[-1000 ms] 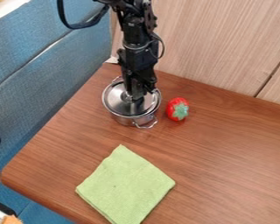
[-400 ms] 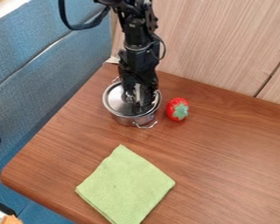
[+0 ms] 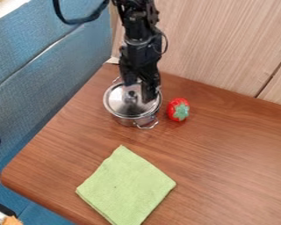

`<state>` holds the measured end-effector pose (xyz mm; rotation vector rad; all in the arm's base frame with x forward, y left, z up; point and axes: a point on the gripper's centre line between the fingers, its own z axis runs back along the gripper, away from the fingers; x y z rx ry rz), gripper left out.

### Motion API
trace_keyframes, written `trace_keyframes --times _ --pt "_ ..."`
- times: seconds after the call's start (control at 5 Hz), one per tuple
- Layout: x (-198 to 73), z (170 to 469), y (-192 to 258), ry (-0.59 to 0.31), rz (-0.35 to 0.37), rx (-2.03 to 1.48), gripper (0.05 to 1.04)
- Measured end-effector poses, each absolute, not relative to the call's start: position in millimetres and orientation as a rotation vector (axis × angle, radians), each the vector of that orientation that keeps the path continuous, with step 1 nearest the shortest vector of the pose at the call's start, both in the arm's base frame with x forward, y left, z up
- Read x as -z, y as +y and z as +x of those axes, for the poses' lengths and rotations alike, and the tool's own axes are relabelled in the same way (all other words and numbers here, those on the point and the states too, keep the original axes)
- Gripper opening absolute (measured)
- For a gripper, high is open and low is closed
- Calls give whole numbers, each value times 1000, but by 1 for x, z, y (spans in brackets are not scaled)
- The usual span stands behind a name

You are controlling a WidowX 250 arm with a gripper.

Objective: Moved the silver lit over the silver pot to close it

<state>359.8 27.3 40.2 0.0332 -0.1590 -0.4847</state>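
My gripper [image 3: 139, 91] hangs over the lidded pot near the back of the table. Its two fingers stand apart, open, one toward the left and one over the lid's right part. The round silver lid [image 3: 117, 103] lies on top of the silver pot [image 3: 126, 120], covering its mouth. Between the fingers the lid's small knob [image 3: 131, 94] can be seen with nothing gripping it. The arm hides part of the lid's back and right side.
A red strawberry toy [image 3: 178, 109] with a green top sits just right of the pot. Nearer the front lies a green cloth [image 3: 126, 186]. A wooden panel [image 3: 225, 48] rises behind the table, and blue upholstery [image 3: 43, 74] borders its left side.
The gripper has risen a little off the lid and its fingers have spread, uncovering the knob. The lid and pot have stayed where they were.
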Motion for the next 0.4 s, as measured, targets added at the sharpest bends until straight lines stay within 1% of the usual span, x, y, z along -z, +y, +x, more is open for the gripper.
trace_keyframes --times 0.2,0.4 --pt "-57 353 28 -182 52 512 1004" --pt "-57 353 28 -183 54 513 1004"
